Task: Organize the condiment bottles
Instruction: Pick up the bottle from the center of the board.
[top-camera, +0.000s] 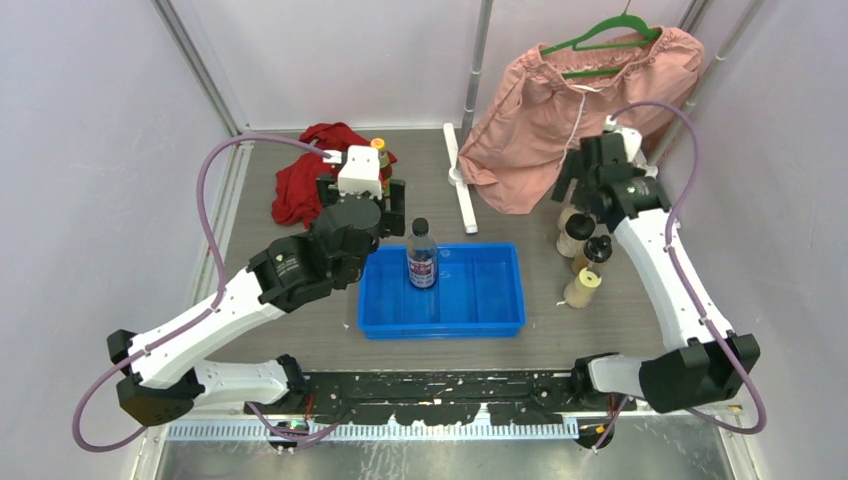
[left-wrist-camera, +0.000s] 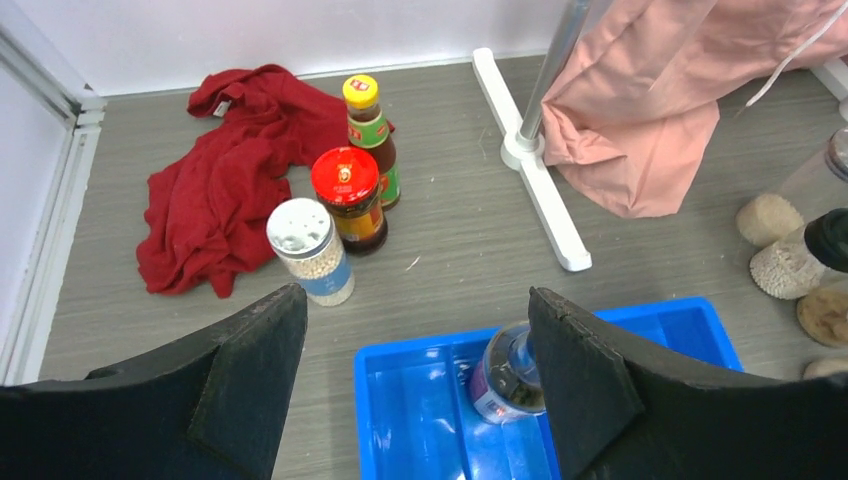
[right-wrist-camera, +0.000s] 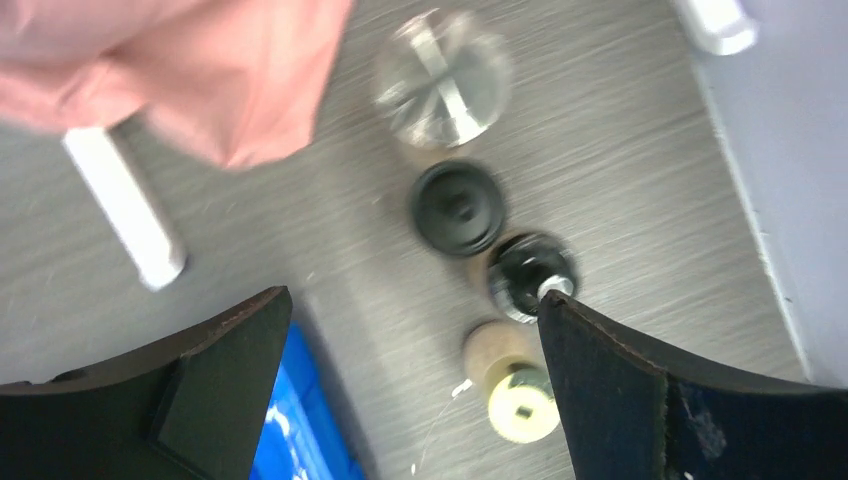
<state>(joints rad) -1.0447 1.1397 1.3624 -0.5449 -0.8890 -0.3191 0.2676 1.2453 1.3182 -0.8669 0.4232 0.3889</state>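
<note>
- Left gripper (left-wrist-camera: 415, 300): jaws wide, empty, beside black-capped bottle (top-camera: 421, 255) in blue tray (top-camera: 470, 320).
- Right gripper (right-wrist-camera: 412, 298): jaws wide, above black-lidded jar (right-wrist-camera: 457, 208) right of tray.
- Red-lidded jar (left-wrist-camera: 350, 200), yellow-capped bottle (left-wrist-camera: 368, 135), shaker (left-wrist-camera: 310, 250): beside red cloth (left-wrist-camera: 215, 190).

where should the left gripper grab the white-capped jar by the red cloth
Grip the white-capped jar across its round body just under the cap, coming from the near side. It stands upright, and the red-lidded jar crowds it from behind on the right, so the front looks freest.
</note>
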